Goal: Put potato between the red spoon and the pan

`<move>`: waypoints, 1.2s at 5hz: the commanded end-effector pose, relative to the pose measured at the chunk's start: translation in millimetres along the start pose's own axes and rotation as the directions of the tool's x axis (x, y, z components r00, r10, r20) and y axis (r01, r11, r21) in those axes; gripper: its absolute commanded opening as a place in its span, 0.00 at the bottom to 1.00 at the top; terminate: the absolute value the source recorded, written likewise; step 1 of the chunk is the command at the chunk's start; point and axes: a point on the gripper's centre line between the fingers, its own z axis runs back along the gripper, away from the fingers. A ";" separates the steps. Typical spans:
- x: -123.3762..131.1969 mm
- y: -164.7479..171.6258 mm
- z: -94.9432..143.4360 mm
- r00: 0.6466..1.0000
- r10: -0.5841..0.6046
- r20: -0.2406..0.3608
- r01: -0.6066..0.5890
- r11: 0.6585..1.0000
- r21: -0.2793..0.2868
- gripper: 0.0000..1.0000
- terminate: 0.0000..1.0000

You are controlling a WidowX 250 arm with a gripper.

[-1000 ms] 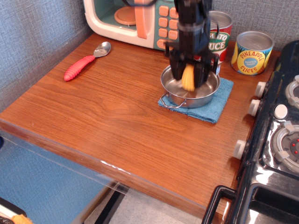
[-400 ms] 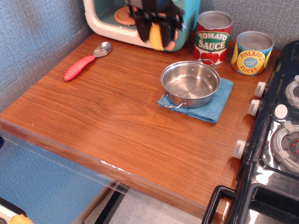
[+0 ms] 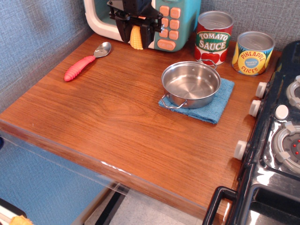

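The potato [image 3: 136,37] is hanging upright, clamped between the black fingers of the gripper [image 3: 136,36], raised above the counter [image 3: 93,122] in front of the toy microwave [image 3: 176,18], roughly between the red spoon [image 3: 86,62] and the pan [image 3: 191,84] but toward the back. To complete the step well, the arm is needing to come forward onto bare wood between both objects, lower until the potato is touching, then release. The scene is showing 1 potato, 1 spoon, 1 pan on 1 blue cloth [image 3: 220,105], and 2 cans [image 3: 234,42].
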 end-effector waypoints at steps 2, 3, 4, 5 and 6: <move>-7.5 24.6 -22.4 0.997 0.072 0.016 -0.072 0.997 0.022 0.00 0.00; -9.2 25.8 -32.9 0.997 0.072 -0.009 -0.072 0.997 0.024 0.00 0.00; -9.0 25.3 -34.5 0.997 0.072 -0.020 -0.071 0.997 0.027 1.00 0.00; -8.2 24.4 -27.7 0.999 0.054 -0.007 -0.053 0.998 0.030 1.00 0.00; -9.5 26.6 -13.8 0.997 0.065 0.028 -0.066 0.997 0.032 1.00 0.00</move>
